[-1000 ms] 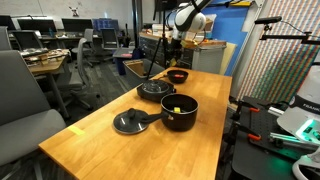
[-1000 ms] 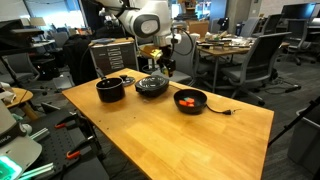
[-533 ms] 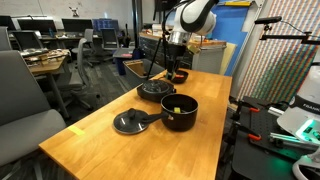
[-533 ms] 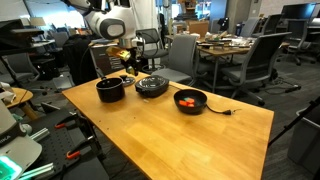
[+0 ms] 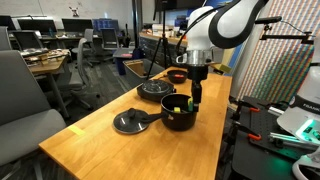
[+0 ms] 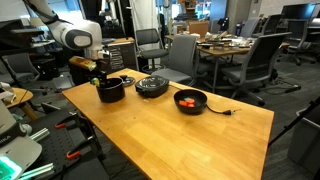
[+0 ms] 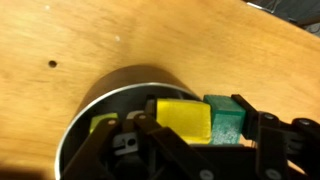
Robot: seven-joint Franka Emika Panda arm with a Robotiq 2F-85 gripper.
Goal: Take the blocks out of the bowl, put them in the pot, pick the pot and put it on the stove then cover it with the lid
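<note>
Four task items stood on the wooden table [image 5: 100, 150], read here from left to right and placed against the pot [image 5: 178, 118]. The lid [image 5: 128, 122] lay flat just left of the pot, close to its short side handle. The stove [image 5: 155, 90] sat behind the pot and slightly left, near it but apart. The bowl [image 5: 177, 76] lay farther back, beyond the stove and well apart from the pot; in an exterior view it held orange-red blocks [image 6: 187, 100]. The gripper [image 5: 196, 99] hung directly over the pot's right half, fingers pointing down, just above the rim.

In the wrist view the pot's round wall filled the lower left, with a yellowish-green block [image 7: 101, 124] lying inside it. Right of that, over the pot's edge, the jaws were clamped partway on a yellow block [image 7: 185, 118]. A green piece [image 7: 226, 120] was pressed against that block's right side, between it and the right finger. The green piece was another block.
</note>
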